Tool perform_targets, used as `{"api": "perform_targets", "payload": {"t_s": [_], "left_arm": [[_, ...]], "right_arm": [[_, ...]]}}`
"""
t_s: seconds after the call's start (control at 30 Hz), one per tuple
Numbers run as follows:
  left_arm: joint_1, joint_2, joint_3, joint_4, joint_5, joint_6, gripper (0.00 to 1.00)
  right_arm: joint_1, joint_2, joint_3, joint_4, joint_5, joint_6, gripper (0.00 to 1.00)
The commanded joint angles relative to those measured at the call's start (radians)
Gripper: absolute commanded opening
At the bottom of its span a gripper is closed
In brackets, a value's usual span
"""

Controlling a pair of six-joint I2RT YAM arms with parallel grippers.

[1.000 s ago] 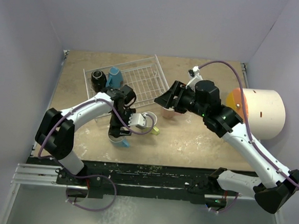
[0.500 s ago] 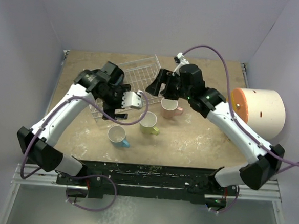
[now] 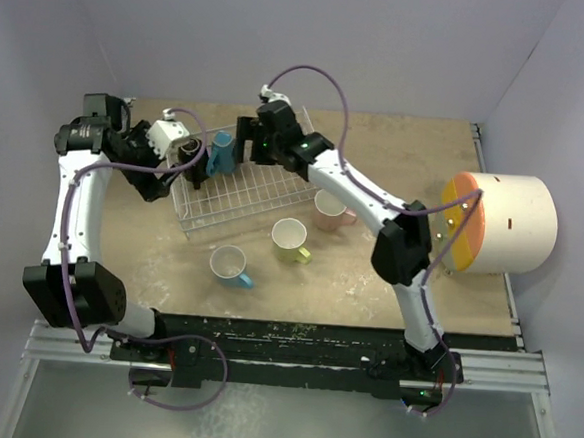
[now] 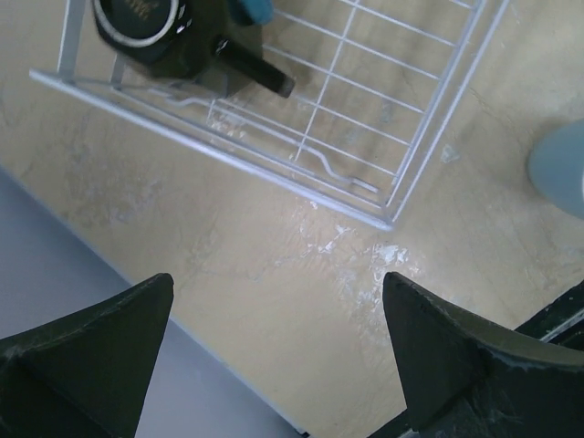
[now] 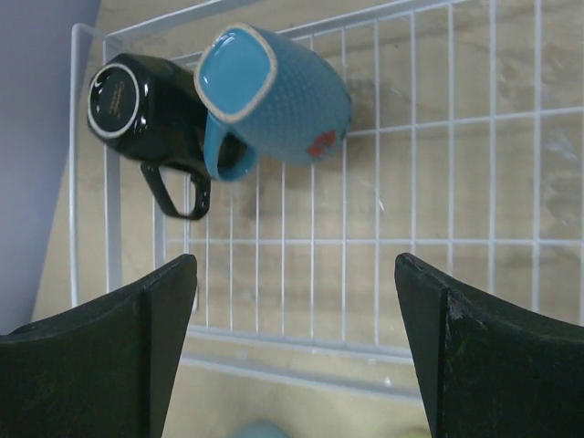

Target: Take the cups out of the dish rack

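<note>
The dish rack point(image 3: 259, 192) sits on the far left part of the bench point(image 3: 407, 157), turned at a slant. It holds two cups, both in its far left corner. The black mug point(image 5: 137, 102) stands bottom up with its handle pointing toward the near side. The light blue mug point(image 5: 278, 87) is just to its right, also bottom up but tilted, and its handle touches the black one's side. The rest of the wire grid is bare.

Three cups stand upright on the bench outside the rack, mouths up and pale insides showing. The pink mug point(image 3: 328, 210) is just right of the rack's right end. The yellow-green mug point(image 3: 290, 238) is near the rack's near edge. A second light blue mug point(image 3: 229, 264) is nearer still and a little to the left, apart from the rack.

The right end effector point(image 5: 297, 292) hangs over the rack with its fingers wide apart and nothing between them. The two racked cups lie just beyond its tips. The left end effector point(image 4: 278, 310) is at the rack's left end, also spread wide and gripping nothing, over bare bench beside the wire wall.

A big cream cylinder point(image 3: 507, 222) lies on its side at the right edge of the bench, well apart from the cups. Its orange-yellow face is turned to the left.
</note>
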Motion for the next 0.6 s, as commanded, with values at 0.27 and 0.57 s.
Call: {"api": "perform_targets", "payload": {"t_s": [0.27,0.57], "left_arm": [[0.121,-0.079,-0.133,0.071,0.109,-0.082,0.99],[0.133,-0.124,-0.195,0.072,0.112,-0.076,0.99]], "right_arm": [[0.087,0.335,0.425,-0.055,0.247,-0.022,0.89],[0.125,0.338,0.423,0.041,0.281,-0.047,0.88]]}}
